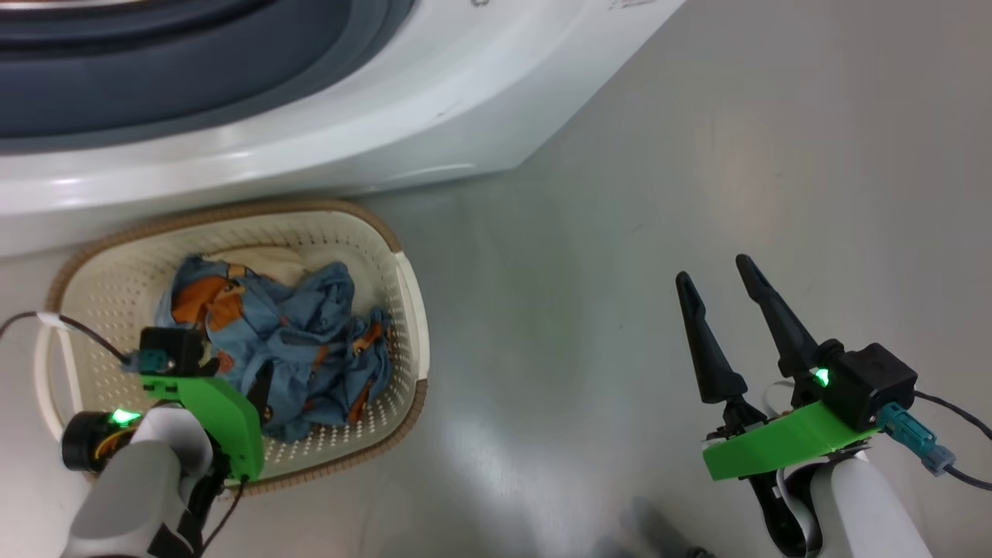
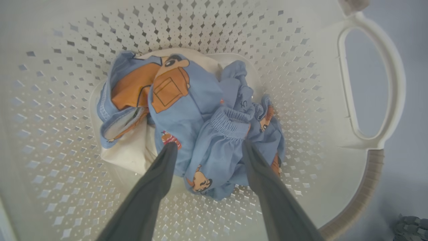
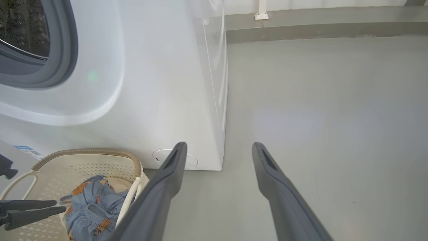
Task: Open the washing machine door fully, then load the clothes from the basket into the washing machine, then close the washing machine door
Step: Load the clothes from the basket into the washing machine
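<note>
On the floor, just before the foot of the washing machine, sits the basket, the clothes heaped in its middle, blue bear prints over a cream piece. The left gripper reaches down inside, fingers spread either side of a gathered blue fold. The right gripper hangs over bare floor well apart, spread wide, holding nothing.

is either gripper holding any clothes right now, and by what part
Nothing is held. The left gripper is open, straddling the clothes in the basket; the right gripper is open over the floor.
</note>
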Controlling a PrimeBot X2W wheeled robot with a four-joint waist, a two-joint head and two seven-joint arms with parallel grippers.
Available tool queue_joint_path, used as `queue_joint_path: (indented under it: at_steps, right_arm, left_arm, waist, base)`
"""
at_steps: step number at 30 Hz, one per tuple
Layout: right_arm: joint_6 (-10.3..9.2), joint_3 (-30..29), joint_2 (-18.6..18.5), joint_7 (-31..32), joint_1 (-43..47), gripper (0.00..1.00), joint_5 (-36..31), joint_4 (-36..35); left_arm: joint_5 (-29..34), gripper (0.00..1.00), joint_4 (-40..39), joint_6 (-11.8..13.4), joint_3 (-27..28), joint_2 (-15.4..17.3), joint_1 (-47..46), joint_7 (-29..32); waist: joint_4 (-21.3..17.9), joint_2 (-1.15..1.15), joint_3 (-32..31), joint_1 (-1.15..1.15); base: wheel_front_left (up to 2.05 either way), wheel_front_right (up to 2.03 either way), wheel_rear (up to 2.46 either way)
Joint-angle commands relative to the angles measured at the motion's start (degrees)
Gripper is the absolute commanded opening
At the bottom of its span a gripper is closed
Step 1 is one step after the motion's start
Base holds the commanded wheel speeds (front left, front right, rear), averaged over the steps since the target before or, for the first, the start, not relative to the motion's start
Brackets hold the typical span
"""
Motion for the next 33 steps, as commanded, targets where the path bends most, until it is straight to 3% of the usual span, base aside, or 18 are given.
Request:
queue_joint_path:
  at_steps: [1,15,33]
  right_arm:
    - [0.36,1.3,-0.4,-0.7,0.1,1.0,-0.3,-1.6]
    - [0.36,1.3,-0.4,-0.7,-1.0,1.0,0.4,-3.4]
    - [0.36,0.9,-0.4,-0.7,-0.9,1.0,0.5,-4.0]
  left_arm:
    - [-0.7,1.0,0.9,-0.1,1.5,2.2,-0.6,0.2]
    - [-1.9,1.0,7.2,-0.3,1.0,4.7,-8.6,-1.1]
    - [-2.8,1.0,9.3,-0.6,-3.6,2.4,-14.7,-2.5]
  waist:
    - [-0.3,0.0,4.5,-0.01]
    - [-1.8,0.0,10.5,-0.01]
    - [-2.1,0.0,13.9,-0.01]
  base:
    - [0.0,0.0,0.0]
    - [0.0,0.0,0.0]
    - [0.0,0.0,0.0]
